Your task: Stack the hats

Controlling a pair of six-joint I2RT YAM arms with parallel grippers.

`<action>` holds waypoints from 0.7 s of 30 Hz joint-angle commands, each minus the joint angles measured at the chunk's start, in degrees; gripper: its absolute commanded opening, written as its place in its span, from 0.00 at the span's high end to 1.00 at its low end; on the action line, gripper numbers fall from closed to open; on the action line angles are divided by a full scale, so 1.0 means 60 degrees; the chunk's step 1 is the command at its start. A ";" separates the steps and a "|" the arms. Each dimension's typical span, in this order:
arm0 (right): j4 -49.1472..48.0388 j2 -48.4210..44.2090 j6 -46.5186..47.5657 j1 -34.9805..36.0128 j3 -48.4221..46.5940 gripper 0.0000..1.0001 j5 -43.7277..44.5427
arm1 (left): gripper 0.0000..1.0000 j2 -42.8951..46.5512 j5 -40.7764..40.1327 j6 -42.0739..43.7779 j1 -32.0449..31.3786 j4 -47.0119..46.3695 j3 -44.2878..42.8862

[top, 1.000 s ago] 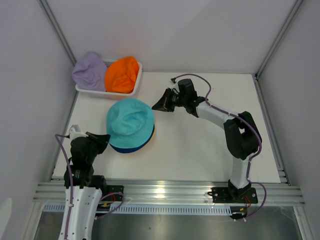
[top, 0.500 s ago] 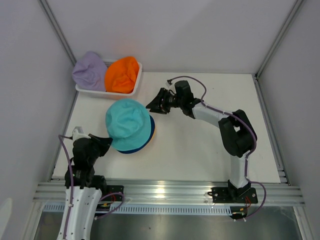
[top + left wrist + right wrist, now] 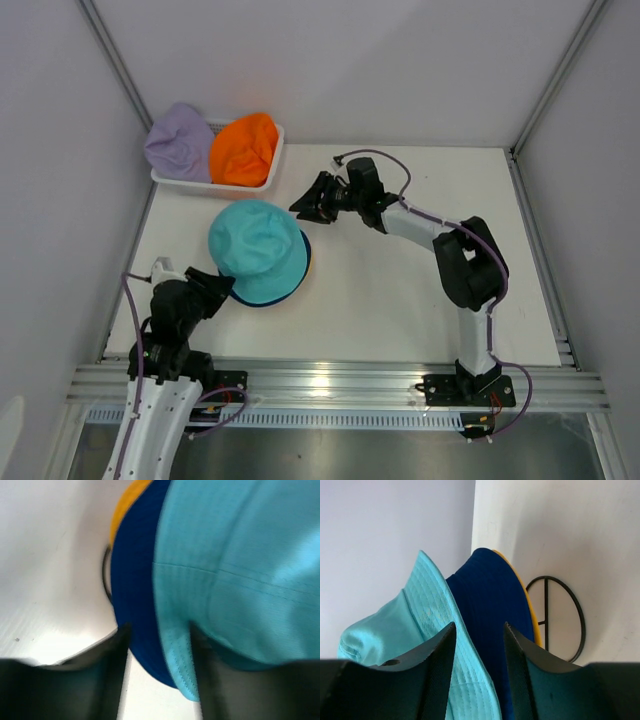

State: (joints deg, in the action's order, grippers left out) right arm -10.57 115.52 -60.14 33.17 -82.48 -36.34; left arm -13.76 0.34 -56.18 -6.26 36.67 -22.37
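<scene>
A teal hat (image 3: 255, 245) tops a stack over a navy hat (image 3: 135, 590) and a yellow hat (image 3: 125, 510). My left gripper (image 3: 222, 288) is at the stack's near-left edge. In the left wrist view its jaws (image 3: 160, 680) stand open with the teal brim (image 3: 180, 670) and the navy brim hanging between them. My right gripper (image 3: 303, 205) is at the far-right edge, open (image 3: 479, 626), looking onto the teal brim (image 3: 435, 605) and the navy hat (image 3: 490, 595). A lavender hat (image 3: 178, 142) and an orange hat (image 3: 243, 150) lie apart at the back left.
The lavender and orange hats sit in a white basket (image 3: 210, 185) at the back left corner. A black wire stand (image 3: 580, 625) shows under the stack in the right wrist view. Side walls close in on both sides of the white table (image 3: 400, 300).
Both grippers went from shut to open. The left one moved right to the stack's near brim, the right one moved left to its far brim. The teal hat shifted slightly left.
</scene>
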 commanded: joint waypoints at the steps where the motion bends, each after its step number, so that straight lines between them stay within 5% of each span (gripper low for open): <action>1: 0.0818 0.0053 0.0617 -0.0239 -0.0813 0.53 0.0050 | 0.41 -0.0618 -0.0932 0.0587 -0.0128 0.0304 -0.0839; 2: 0.1143 -0.0136 0.0865 -0.0312 -0.0959 0.52 0.0123 | 0.29 -0.0868 -0.1225 0.1112 -0.0128 0.0624 -0.1712; 5: 0.2168 -0.0648 0.1760 -0.0634 -0.1005 0.50 0.0387 | 0.15 -0.2113 -0.2340 0.1962 0.0177 0.1139 -0.3265; 8: 0.2800 -0.1248 0.2302 -0.0956 -0.0772 0.46 0.0606 | 0.09 -0.3006 -0.1977 0.2710 0.0908 0.0849 -0.4163; 16: 0.2365 -0.3227 0.1895 -0.1104 0.1480 0.43 0.0753 | 0.09 -0.4517 0.1199 0.3402 0.4249 -0.1361 -0.4212; 21: 0.1878 -0.4311 0.1162 -0.0740 0.2773 0.43 0.1220 | 0.11 -0.6256 0.5753 0.2510 0.5378 -0.4817 -0.2835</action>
State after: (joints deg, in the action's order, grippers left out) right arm 3.33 93.38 -50.59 26.94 -68.99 -31.62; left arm -45.91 14.98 -39.00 23.57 21.91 -43.05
